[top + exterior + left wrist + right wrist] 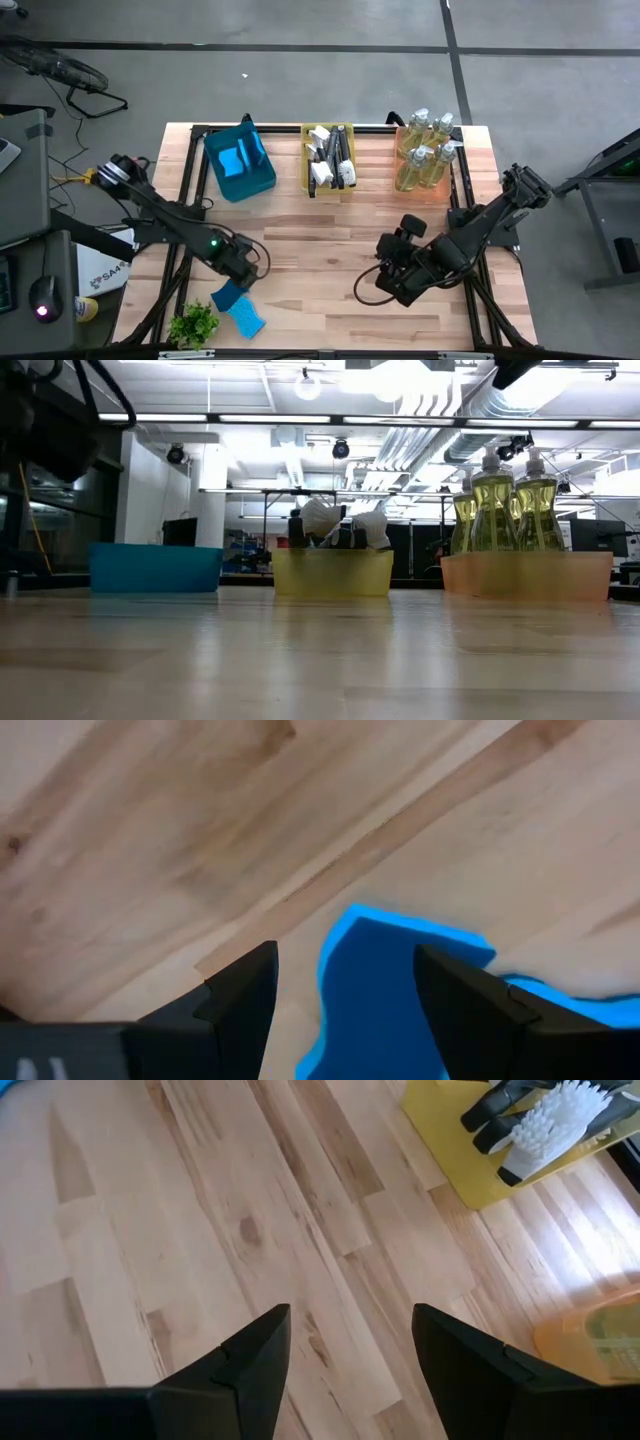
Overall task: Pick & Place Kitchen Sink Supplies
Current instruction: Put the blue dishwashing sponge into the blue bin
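Two blue wavy-edged sponges lie flat on the wooden table near its front left, side by side. My left gripper points down just above the nearer-to-centre sponge. Its fingers are open and stand over that sponge's edge without touching it. My right gripper hangs open over bare table at the centre right, with nothing between its fingers. Along the far edge stand a blue bin with sponges, a yellow bin with dish brushes and an orange bin with bottles.
A small green leafy plant stands at the front left corner, close to the sponges. The three bins line the far edge. A bare stretch of wood lies between the two arms in the table's middle.
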Robot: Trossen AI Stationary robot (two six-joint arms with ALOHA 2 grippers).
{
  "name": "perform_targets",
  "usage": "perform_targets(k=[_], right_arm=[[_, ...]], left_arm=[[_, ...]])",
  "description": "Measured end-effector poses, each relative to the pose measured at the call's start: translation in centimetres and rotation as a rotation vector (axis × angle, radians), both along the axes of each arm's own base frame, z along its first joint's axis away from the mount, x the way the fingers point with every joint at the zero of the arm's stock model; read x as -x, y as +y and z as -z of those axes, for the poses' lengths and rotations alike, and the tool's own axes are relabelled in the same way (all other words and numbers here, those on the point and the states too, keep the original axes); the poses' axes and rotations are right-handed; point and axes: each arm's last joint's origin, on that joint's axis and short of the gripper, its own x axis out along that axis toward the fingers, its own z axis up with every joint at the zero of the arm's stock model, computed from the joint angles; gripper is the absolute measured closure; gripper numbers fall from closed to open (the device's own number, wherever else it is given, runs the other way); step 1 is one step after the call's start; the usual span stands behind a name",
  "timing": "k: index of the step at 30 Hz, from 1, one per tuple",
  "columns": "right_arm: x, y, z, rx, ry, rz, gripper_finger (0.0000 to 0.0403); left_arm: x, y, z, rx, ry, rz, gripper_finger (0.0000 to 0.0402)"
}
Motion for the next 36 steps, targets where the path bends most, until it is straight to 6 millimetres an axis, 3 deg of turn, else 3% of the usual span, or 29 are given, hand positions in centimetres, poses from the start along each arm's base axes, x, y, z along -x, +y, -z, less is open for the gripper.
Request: perform_targets(k=[29,36], right_arm=[[0.0,0.0,0.0,-0.007,-0.003,0.005,0.0199],[0.0,0.0,0.0,-0.007,-0.003,0.004,0.0199]], left_arm=[[0.0,-0.3,2.3,0.062,0.024,0.067,0.0173],[-0.2,-0.4,2.3,0.062,0.0,0.07,0.0221]])
